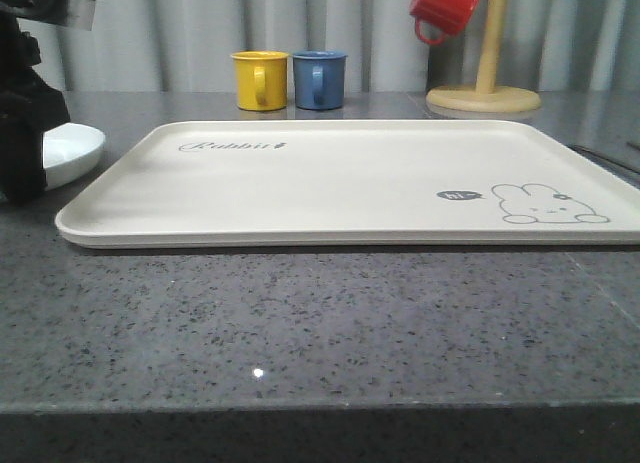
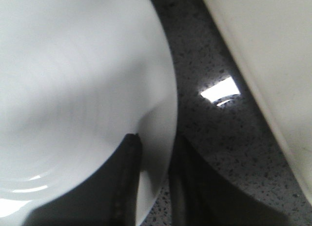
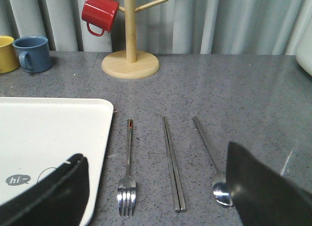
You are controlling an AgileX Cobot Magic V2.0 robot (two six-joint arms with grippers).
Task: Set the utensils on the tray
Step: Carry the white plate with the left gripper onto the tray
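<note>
Countertop scene, grey speckled stone, with a large cream tray [image 1: 350, 178] lying flat and nothing on it yet. A round white plate [image 1: 70, 148] sits on the counter just beside the tray's left end. The left gripper [image 2: 155, 179] straddles the plate's rim, one dark finger over the dish and one outside it; the jaws look narrow around the edge, though whether they actually pinch it cannot be told.

The right gripper [image 3: 156, 187] hangs wide open above a fork [image 3: 127, 174], a pair of chopsticks [image 3: 172, 162] and a spoon [image 3: 212, 160], laid side by side on the counter right of the tray.

Risks, as a judgement: a thin rim grip could let the smooth plate tilt or slip out, and flat, shiny cutlery may slide away from closing fingers.
</note>
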